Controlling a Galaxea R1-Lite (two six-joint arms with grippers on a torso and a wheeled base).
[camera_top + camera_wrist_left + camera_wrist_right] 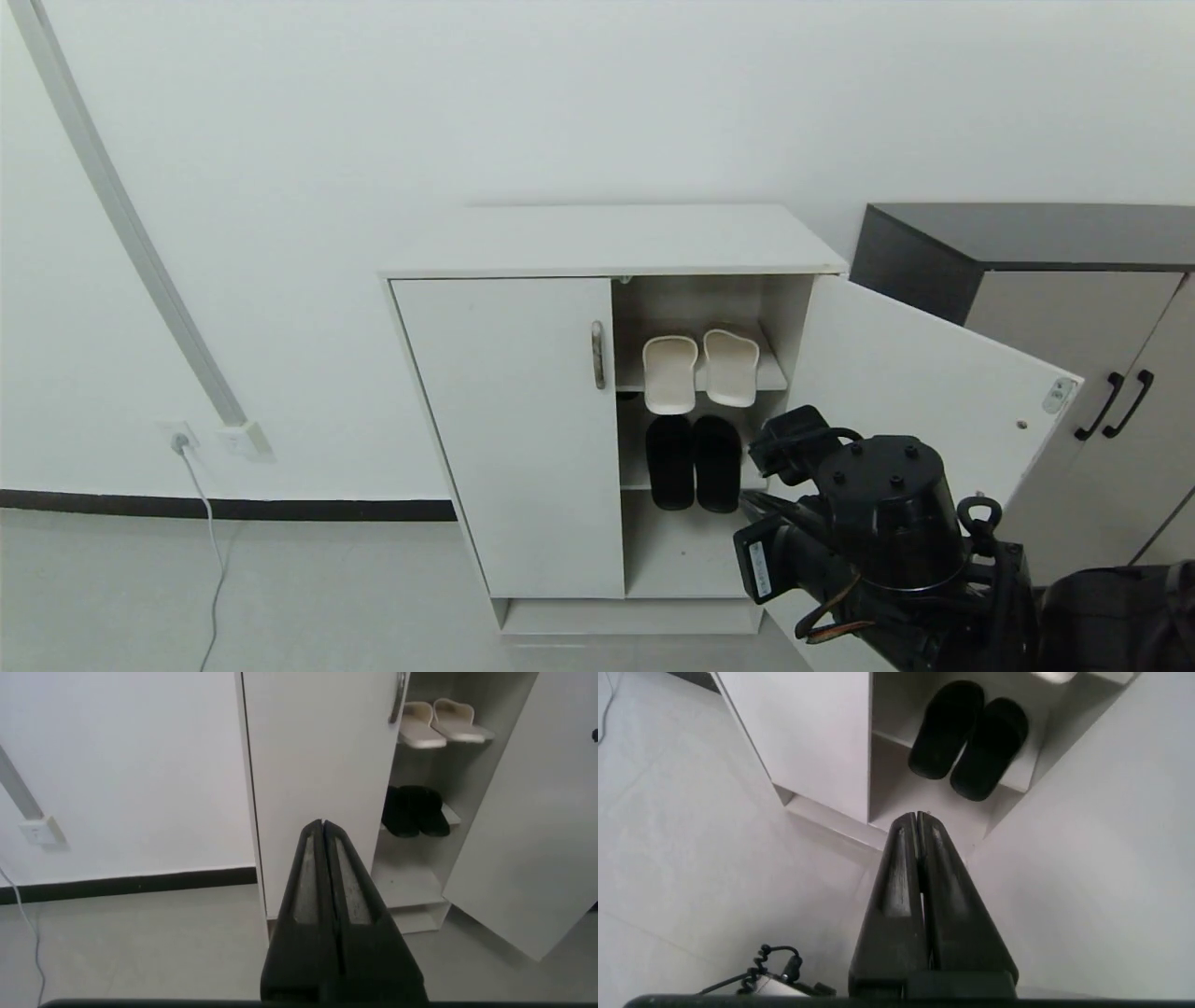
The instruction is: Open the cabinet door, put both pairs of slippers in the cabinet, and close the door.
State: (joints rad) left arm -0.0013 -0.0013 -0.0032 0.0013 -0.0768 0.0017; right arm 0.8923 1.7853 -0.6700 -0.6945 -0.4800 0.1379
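Since both pairs already sit inside the cabinet (607,238), the white slippers (700,371) on the upper shelf (771,379) and the black slippers (693,462) on the shelf below (633,482), we judge only the closing left; the right door (915,392) stands swung wide; our right pincer (920,821) is clenched on nothing, near that door; our left pincer (322,826) is likewise clenched, empty, farther back from the cabinet.
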